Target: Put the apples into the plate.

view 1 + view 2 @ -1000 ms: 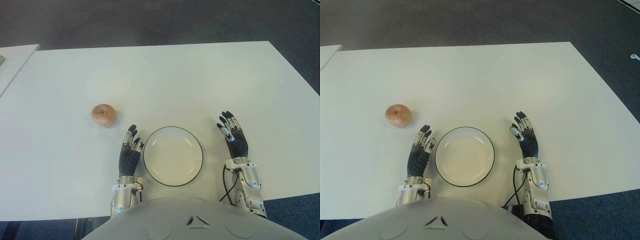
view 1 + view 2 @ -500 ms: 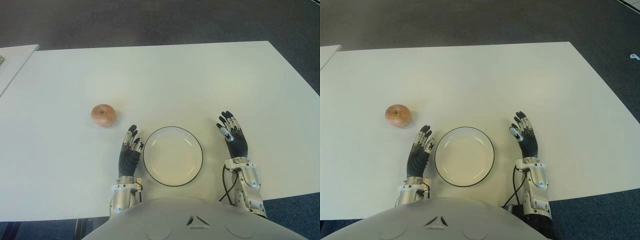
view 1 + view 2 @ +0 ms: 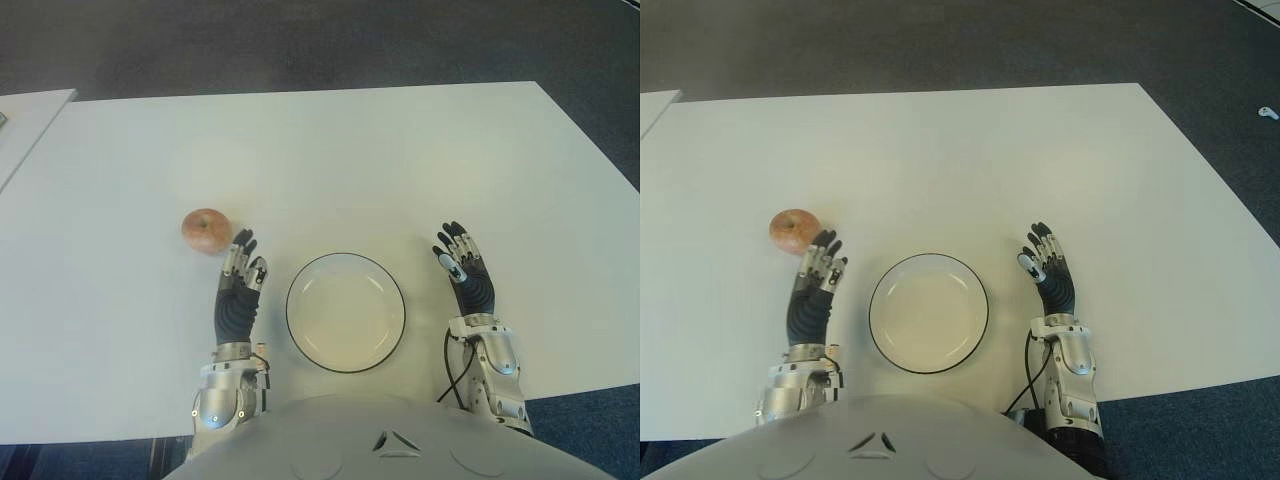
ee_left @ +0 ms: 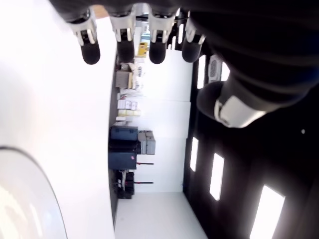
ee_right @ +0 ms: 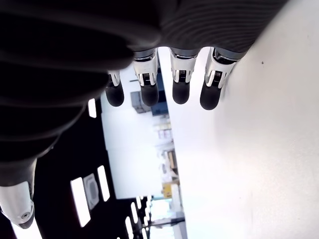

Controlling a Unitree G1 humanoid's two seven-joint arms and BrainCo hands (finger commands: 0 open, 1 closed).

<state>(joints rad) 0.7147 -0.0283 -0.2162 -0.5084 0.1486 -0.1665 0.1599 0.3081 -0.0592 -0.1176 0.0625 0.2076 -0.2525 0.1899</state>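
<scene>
Round apple (image 3: 206, 231), smooth empty plate (image 3: 346, 312)

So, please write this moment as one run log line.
left hand: open, near apple | right hand: open, idle beside plate | plate: empty

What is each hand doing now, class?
Left hand: open, empty, just short of the apple.
Right hand: open, empty, right of the plate.

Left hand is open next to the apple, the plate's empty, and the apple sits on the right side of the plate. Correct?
Not quite: the apple sits on the left side of the plate, as the left eye view shows. The left hand is open beside it and the plate is empty.
</scene>
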